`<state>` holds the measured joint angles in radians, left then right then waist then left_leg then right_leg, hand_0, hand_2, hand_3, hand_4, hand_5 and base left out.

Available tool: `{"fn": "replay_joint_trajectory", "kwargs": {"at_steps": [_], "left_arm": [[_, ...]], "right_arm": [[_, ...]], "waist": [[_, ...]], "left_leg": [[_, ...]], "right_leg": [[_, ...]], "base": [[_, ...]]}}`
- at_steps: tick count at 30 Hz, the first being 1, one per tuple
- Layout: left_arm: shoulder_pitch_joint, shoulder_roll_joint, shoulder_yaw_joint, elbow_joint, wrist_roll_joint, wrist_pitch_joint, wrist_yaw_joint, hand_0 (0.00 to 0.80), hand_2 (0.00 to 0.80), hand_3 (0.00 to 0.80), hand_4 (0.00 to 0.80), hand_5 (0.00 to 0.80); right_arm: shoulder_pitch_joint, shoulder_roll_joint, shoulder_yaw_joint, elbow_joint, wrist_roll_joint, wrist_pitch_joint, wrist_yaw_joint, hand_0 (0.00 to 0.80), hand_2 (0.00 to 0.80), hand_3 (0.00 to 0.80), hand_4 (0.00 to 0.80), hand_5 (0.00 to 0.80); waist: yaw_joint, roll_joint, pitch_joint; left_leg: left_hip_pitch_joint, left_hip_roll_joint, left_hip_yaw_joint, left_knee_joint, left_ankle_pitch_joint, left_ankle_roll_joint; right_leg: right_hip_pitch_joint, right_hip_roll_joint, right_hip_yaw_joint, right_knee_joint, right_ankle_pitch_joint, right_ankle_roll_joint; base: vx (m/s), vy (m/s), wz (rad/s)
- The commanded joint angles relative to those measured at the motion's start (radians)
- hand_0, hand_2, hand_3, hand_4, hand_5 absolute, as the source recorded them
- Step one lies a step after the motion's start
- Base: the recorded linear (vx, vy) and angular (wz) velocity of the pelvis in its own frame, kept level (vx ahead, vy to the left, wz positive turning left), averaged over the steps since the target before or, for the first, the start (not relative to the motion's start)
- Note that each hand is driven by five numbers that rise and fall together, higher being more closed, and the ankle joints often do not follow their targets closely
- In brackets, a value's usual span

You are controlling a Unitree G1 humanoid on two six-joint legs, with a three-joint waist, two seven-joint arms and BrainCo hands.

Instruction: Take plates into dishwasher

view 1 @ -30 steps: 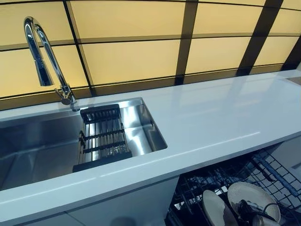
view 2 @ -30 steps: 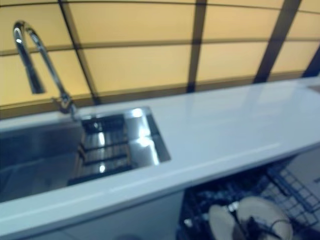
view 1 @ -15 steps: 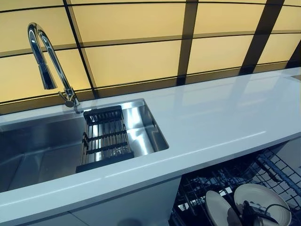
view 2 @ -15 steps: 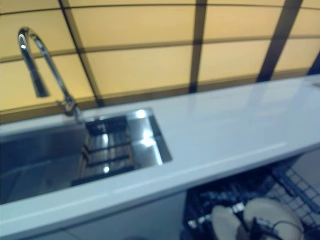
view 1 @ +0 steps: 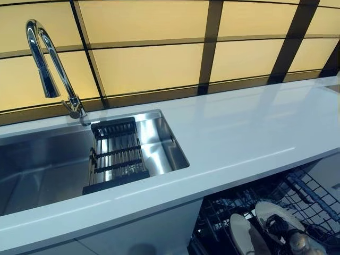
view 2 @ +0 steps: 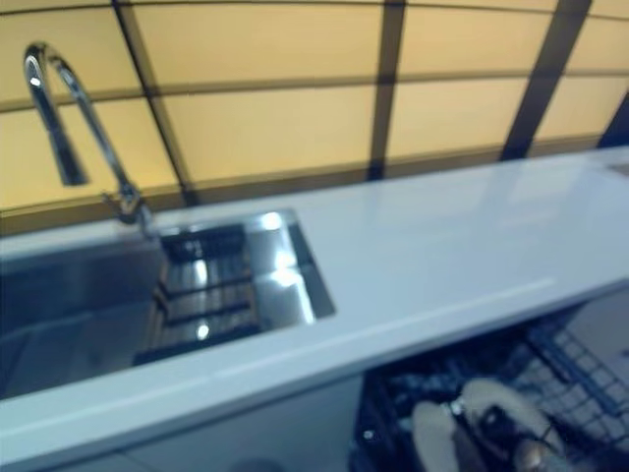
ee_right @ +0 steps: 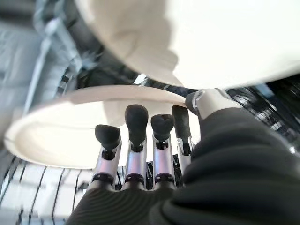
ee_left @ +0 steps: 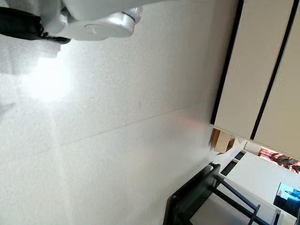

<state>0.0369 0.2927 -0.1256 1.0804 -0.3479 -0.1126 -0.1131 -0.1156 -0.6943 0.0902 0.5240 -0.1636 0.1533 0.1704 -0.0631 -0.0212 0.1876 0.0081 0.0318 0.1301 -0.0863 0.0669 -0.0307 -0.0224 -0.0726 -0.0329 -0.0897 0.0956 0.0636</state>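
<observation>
A sink [view 1: 32, 164] sits in the counter [view 1: 239, 133] at 9 o'clock, faucet [view 1: 50, 69] behind it, a rack [view 1: 114, 156] inside. At 5 o'clock, below the counter's front edge, two plates [view 1: 241, 236] stand in the dishwasher basket [view 1: 313, 196].

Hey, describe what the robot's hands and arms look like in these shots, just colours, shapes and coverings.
The right hand has slim silver fingers in a row, each ending in a rounded matte black tip, with black bands at their bases. A dark ribbed fabric cover wraps the back of the hand and the wrist. In the left eye view it appears only as a dark shape with a silver part. The left hand is not visible.
</observation>
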Motion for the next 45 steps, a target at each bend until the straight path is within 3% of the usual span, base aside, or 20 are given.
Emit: {"fn": "replay_joint_trajectory", "kwargs": {"at_steps": [1,7,19,26,39,45], "left_arm": [[-0.05,0.036,0.018,0.026,-0.015,-0.016,0.002,0.0,0.0,0.0,0.0,0.0],[-0.046,0.039,0.029,0.047,-0.012,-0.027,-0.001,0.0,0.0,0.0,0.0,0.0],[-0.042,0.058,0.038,0.072,-0.013,-0.044,-0.012,0.0,0.0,0.0,0.0,0.0],[-0.042,0.068,0.037,0.08,-0.015,-0.051,-0.02,0.0,0.0,0.0,0.0,0.0],[-0.044,0.075,0.035,0.099,-0.03,-0.069,-0.028,0.0,0.0,0.0,0.0,0.0],[-0.044,0.075,0.035,0.098,-0.029,-0.069,-0.027,0.0,0.0,0.0,0.0,0.0]], "right_arm": [[-0.064,-0.071,-0.031,-0.012,0.159,-0.068,0.081,0.8,0.8,0.8,0.8,0.8],[-0.075,-0.093,-0.07,0.009,0.279,-0.105,0.173,0.8,0.8,0.8,0.8,0.8],[-0.106,-0.15,-0.092,0.056,0.43,-0.065,0.341,0.8,0.8,0.8,0.8,0.8],[-0.126,-0.165,-0.102,0.09,0.519,-0.063,0.383,0.8,0.8,0.8,0.8,0.8],[-0.143,-0.218,-0.135,0.071,0.572,-0.061,0.416,0.8,0.8,0.8,0.8,0.8],[-0.142,-0.237,-0.119,0.104,0.486,-0.061,0.425,0.8,0.8,0.8,0.8,0.8]], "waist": [[0.005,-0.049,-0.001],[0.006,-0.058,-0.009],[0.011,-0.071,-0.01],[0.017,-0.074,-0.008],[0.008,-0.078,-0.008],[0.012,-0.082,-0.007]], "left_leg": [[0.036,-0.021,-0.029,-0.001,-0.087,0.04],[0.041,-0.017,-0.023,-0.001,-0.09,0.036],[0.043,-0.01,-0.022,-0.001,-0.089,0.027],[0.044,-0.007,-0.025,-0.001,-0.089,0.025],[0.045,-0.006,-0.023,-0.001,-0.091,0.021],[0.044,-0.006,-0.025,-0.001,-0.089,0.022]], "right_leg": [[-0.006,-0.031,0.016,0.002,0.028,0.063],[-0.001,-0.03,0.01,0.002,0.025,0.063],[0.003,-0.031,-0.003,0.002,0.022,0.064],[0.008,-0.03,-0.008,0.002,0.018,0.063],[0.01,-0.028,-0.007,0.002,0.014,0.062],[0.009,-0.027,-0.008,0.002,0.016,0.064]], "base": [[0.024,-0.011,-0.06],[0.01,-0.007,-0.03],[0.0,0.0,0.0],[0.0,0.0,0.0],[0.0,0.0,0.0],[0.0,0.0,0.0]]}}
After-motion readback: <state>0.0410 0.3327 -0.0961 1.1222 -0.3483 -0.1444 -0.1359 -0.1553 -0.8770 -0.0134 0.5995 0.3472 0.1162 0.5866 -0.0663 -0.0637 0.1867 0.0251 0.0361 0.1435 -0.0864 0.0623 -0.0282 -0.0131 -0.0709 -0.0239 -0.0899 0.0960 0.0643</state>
